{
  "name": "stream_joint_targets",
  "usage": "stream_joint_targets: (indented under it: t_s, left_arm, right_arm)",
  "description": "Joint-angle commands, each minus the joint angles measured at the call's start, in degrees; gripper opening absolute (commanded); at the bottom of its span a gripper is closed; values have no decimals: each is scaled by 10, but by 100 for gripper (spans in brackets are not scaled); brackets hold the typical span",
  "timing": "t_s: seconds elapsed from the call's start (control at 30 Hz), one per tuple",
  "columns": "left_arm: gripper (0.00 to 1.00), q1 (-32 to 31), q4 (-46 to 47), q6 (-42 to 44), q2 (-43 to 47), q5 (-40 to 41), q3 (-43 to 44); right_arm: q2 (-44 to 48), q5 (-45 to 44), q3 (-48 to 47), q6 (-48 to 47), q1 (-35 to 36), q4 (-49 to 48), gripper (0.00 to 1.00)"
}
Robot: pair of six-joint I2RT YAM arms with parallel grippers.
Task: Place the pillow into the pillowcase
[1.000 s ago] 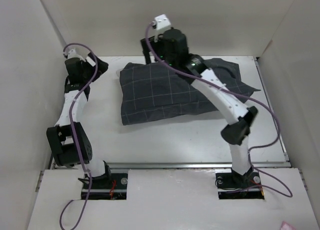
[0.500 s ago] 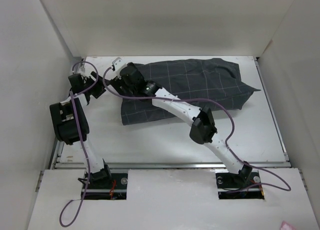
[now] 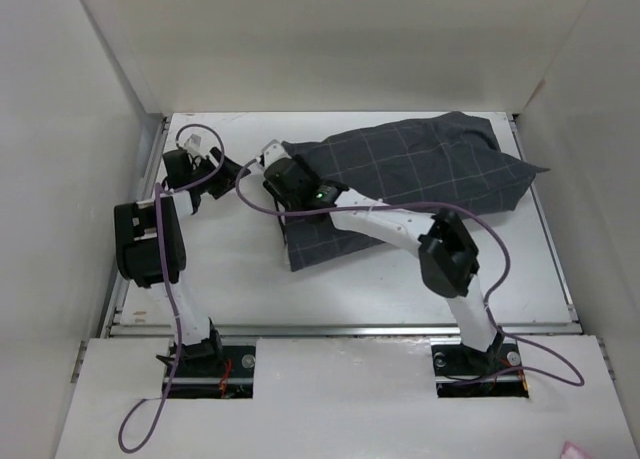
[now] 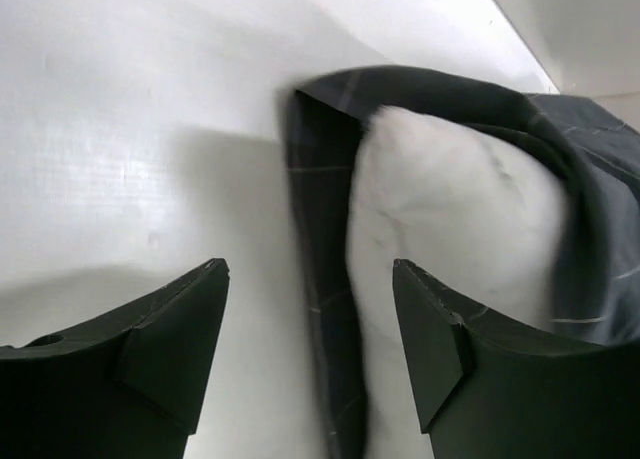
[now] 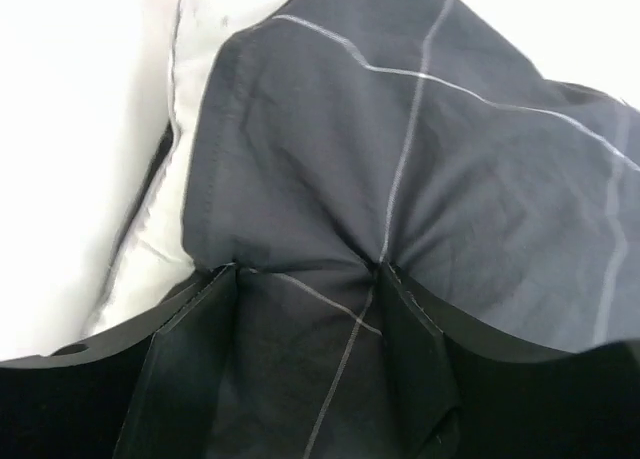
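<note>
From above, the pillowcase (image 3: 420, 174) lies across the far right of the table (image 3: 350, 289). A second ago it sat squarely in the middle; since then it has slid to the right and turned, so its far corner now points at the right wall and its near left corner reaches toward the middle of the table. The right arm, which then reached over the far edge of the case, now stretches low across the table, with the right gripper (image 3: 283, 184) at the case's left end. The left gripper (image 3: 222, 174) has come in from the left wall and sits just beside that same end.

From the left wrist, the left gripper (image 4: 307, 269) stands partly open and has hold of nothing. Ahead of it the mouth of the pillowcase (image 4: 320, 229) gapes, and the white pillow (image 4: 450, 209) fills it, lying inside on the table (image 4: 130, 129).

From the right wrist, the right gripper (image 5: 300, 274) is partly open around a bunch of the pillowcase (image 5: 400, 129), whose folds draw in to both fingertips. A strip of the pillow (image 5: 155, 229) shows at the cloth's left edge.
</note>
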State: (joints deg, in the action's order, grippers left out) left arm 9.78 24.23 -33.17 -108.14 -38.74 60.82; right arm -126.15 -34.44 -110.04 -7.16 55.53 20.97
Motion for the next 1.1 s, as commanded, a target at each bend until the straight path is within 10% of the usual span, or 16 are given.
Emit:
stream_joint_targets:
  t_s: [0.0, 0.23, 0.8, 1.07]
  left_arm:
    - [63, -5, 2, 18, 77, -2, -49]
    - [63, -27, 61, -2, 195, -7, -188]
    - [58, -99, 128, -21, 121, -41, -155]
    - [55, -126, 140, -26, 109, -41, -138]
  right_arm:
    - [105, -17, 60, 57, -7, 36, 64]
    - [148, 51, -5, 50, -7, 111, 81]
    - [-65, -91, -223, -24, 5, 61, 92]
    - [-27, -236, -155, -24, 5, -28, 39]
